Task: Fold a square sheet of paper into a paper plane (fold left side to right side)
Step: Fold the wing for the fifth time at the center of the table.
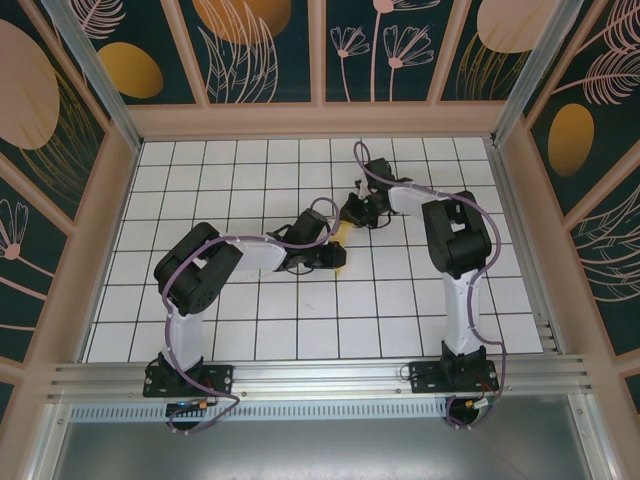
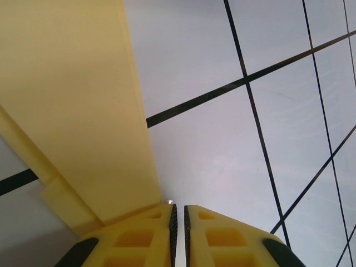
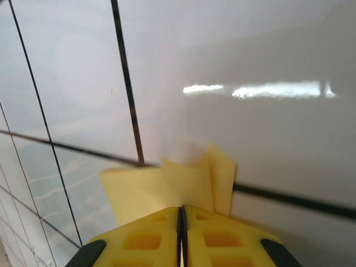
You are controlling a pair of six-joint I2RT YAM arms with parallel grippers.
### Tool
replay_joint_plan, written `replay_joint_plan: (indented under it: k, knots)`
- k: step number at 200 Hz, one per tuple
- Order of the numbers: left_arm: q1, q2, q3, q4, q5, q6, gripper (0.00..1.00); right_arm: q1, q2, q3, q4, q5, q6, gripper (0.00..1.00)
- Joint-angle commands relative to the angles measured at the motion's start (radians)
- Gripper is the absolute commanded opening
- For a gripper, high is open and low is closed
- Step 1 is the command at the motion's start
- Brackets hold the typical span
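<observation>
My right gripper (image 3: pixel 182 213) is pinched shut on one end of the folded yellow paper (image 3: pixel 178 183), whose layers fan out ahead of the pads. My left gripper (image 2: pixel 178 216) is all but closed, the paper running along its left finger, mid-table (image 1: pixel 300 310) between both arms

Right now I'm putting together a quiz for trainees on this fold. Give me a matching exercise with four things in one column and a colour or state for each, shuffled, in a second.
Things:
1. yellow paper
2. left pincer
3. right pincer
4. grid lines

States:
A. black
B. shut, folded flaps sticking out from its tips
C. folded narrow, between the two pincers
D. shut, a long paper strip beside it

Pairs: 1-C, 2-D, 3-B, 4-A
</observation>
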Motion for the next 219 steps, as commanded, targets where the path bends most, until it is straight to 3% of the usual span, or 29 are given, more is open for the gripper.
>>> replay_joint_plan:
  k: [1,60,86,109,157,219]
  knots:
    - [-0.034,0.046,-0.066,-0.211,0.022,-0.031,0.16,-0.038,0.057,0.074,-0.017,0.094,-0.035,0.14]
    - [-0.037,0.039,-0.066,-0.209,0.019,-0.036,0.16,-0.079,0.157,0.227,-0.041,0.090,-0.047,0.14]
    - [-0.037,0.032,-0.092,-0.205,0.016,-0.040,0.16,-0.085,0.124,0.251,-0.051,0.079,-0.069,0.14]
    - [-0.037,0.021,-0.095,-0.194,0.014,-0.042,0.16,-0.085,0.009,0.158,-0.023,0.067,-0.084,0.14]
    - [-0.035,0.020,-0.091,-0.182,0.012,-0.043,0.16,-0.051,-0.209,-0.167,0.109,-0.094,-0.021,0.14]
    - [-0.037,0.013,-0.097,-0.176,0.006,-0.045,0.16,0.028,-0.226,-0.338,0.221,-0.179,0.066,0.13]
